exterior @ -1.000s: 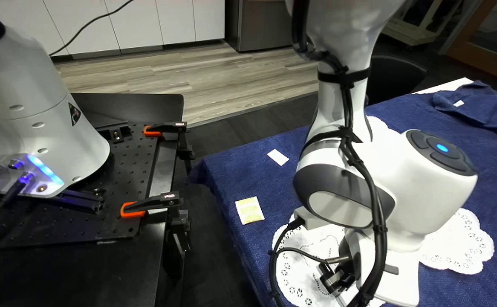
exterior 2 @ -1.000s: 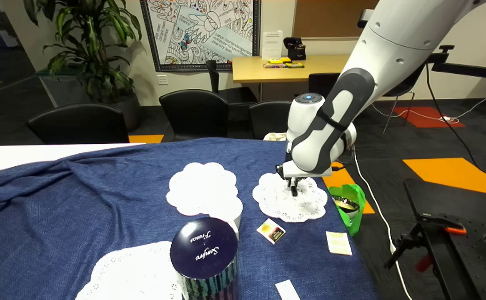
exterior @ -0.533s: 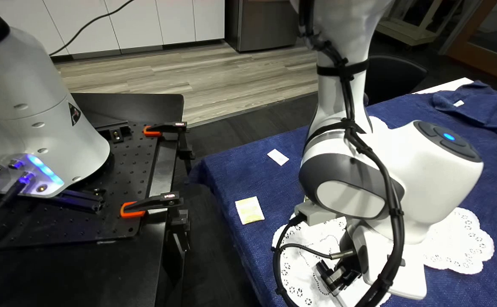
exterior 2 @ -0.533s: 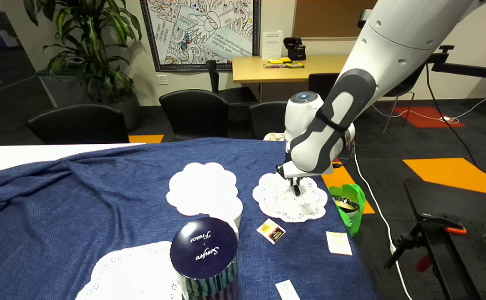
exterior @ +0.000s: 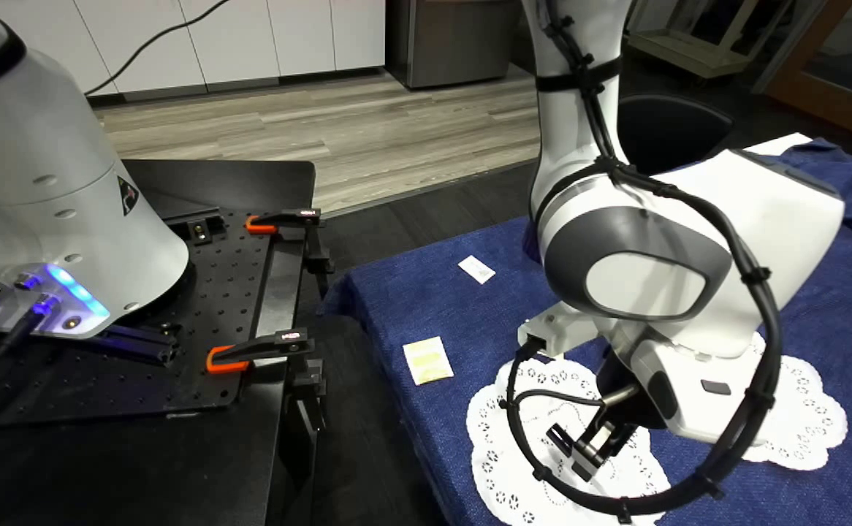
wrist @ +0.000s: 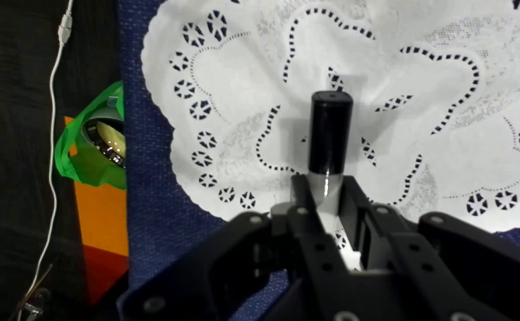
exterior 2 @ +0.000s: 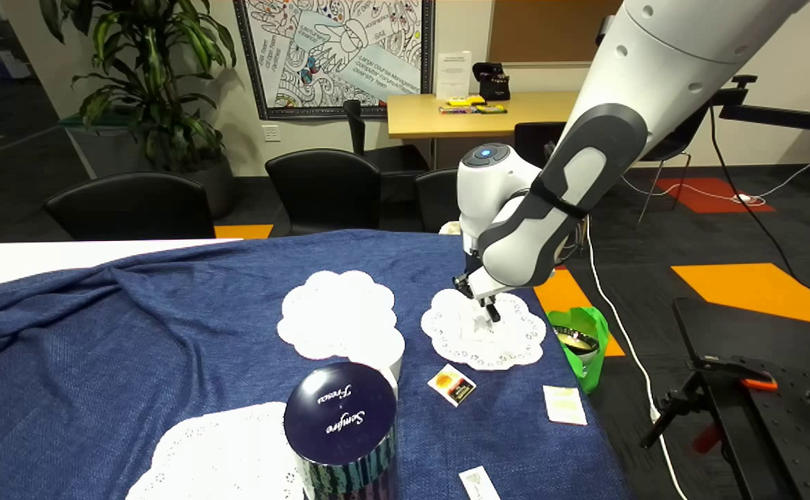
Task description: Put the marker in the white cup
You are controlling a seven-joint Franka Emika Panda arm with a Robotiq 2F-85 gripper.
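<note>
- Done: marker (wrist: 330, 133) gripped in the hand (wrist: 327, 191), apparently aloft.
- Remaining: carry toward the probable white cup (exterior 2: 381, 348), at the hand's eight o'clock in an exterior view; release inside.

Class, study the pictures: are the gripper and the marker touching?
Touching. The wrist view shows it: the gripper is shut on the marker, jaws against both sides of its pale barrel.

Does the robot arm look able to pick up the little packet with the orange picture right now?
Probably not yet: its gripper is closed on the marker. The way itself seems free, though: in an exterior view the packet lies uncovered on the blue cloth.
</note>
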